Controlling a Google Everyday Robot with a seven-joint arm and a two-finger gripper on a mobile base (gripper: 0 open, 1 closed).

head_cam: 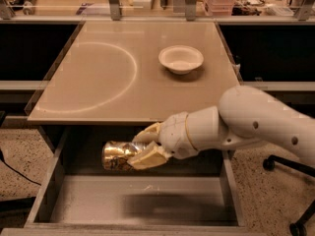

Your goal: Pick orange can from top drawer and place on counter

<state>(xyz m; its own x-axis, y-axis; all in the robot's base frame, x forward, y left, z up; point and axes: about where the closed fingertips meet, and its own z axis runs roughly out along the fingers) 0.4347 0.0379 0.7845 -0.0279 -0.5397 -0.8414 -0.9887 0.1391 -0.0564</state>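
The gripper (141,145) reaches in from the right above the open top drawer (147,205), its two tan fingers (149,157) pinching the right end of the orange can (115,155). The can lies on its side in the air, clear of the drawer's floor, just below the near edge of the counter (98,92). A white bowl (180,59) sits on the counter, far right

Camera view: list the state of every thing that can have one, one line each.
orange can: on its side, gripped, off the drawer floor.
gripper: shut on the orange can, over the top drawer, below the counter's front edge.
top drawer: pulled open.
white bowl: upright on the counter.
counter: carries only the bowl; the can is not yet on it.
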